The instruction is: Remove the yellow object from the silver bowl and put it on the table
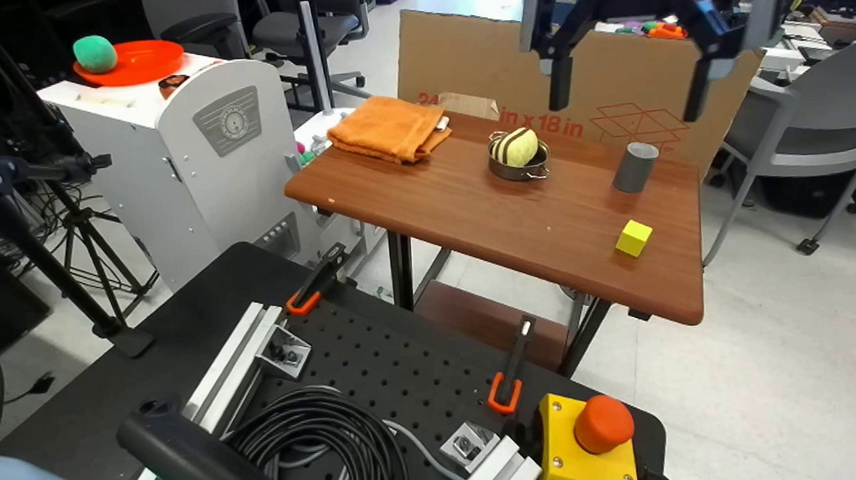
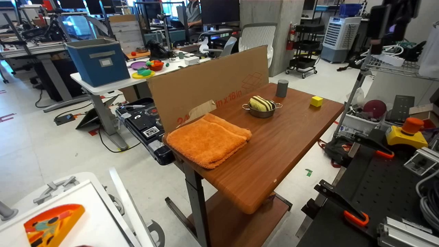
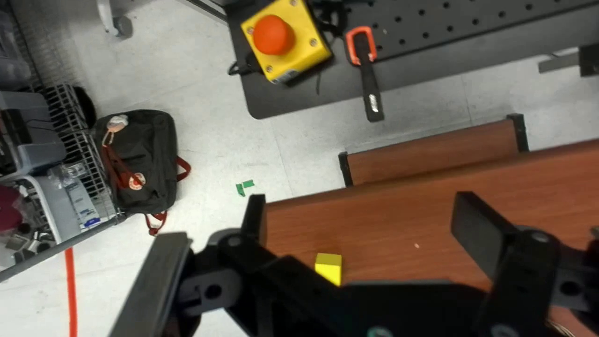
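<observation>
The yellow object point(image 1: 516, 147) is rounded with dark stripes. It sits inside the silver bowl point(image 1: 517, 172) and rises above its rim. In an exterior view the object point(image 2: 261, 103) and the bowl point(image 2: 262, 113) also show, with wire handles on the bowl. The bowl stands on the brown wooden table point(image 1: 462, 192), which also shows in the wrist view point(image 3: 398, 224). My gripper point(image 1: 628, 90) is open and empty, high above the table. In the wrist view its fingers point(image 3: 360, 210) are wide apart with nothing between them. The yellow object is out of the wrist view.
A grey cylinder cup point(image 1: 635, 167) and a yellow cube point(image 1: 633, 238) stand on the table's one side; an orange towel point(image 1: 388, 128) lies at the other. A cardboard sheet point(image 2: 212, 82) stands along the far edge. A black perforated plate point(image 1: 390, 348) with cables and a red-topped button box point(image 1: 589, 447) is nearer.
</observation>
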`<state>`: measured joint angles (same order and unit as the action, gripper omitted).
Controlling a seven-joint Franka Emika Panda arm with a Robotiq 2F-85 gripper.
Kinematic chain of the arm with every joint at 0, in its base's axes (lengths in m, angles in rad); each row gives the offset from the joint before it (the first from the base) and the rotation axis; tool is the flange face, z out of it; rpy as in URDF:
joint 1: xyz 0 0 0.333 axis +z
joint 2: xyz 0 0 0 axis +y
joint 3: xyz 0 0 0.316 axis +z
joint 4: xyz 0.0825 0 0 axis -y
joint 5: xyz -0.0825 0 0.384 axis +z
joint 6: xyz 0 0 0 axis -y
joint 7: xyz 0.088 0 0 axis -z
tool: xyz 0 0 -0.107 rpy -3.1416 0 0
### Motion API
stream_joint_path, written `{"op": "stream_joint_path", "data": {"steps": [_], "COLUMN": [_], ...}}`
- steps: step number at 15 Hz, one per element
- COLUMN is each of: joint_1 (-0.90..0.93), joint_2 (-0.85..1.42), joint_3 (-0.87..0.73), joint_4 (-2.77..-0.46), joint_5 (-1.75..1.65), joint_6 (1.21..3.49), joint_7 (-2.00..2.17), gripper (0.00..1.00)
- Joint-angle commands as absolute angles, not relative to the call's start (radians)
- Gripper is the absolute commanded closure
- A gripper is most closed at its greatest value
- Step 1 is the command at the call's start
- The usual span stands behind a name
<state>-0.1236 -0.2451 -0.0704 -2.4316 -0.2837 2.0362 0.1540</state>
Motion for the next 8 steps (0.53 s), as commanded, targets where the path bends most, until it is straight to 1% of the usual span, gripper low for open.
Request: {"op": "stream_joint_path", "data": {"steps": [1, 2, 4, 8], "joint_1": [-0.088, -0.077, -0.058, -0.014], "joint_2": [-0.037, 0.012, 0.116, 0.276], "joint_3": [-0.043, -0.040, -0.030, -0.035], "joint_4": [-2.297, -2.267, -2.187, -2.047], "joint_5": [-0.179, -0.145, -0.124, -0.110], "joint_6": [2.157, 2.230, 2.294, 2.357], "joint_7": [0.267, 0.286, 0.340, 0.412], "gripper": [0.00, 0.00, 0.00, 0.00]}}
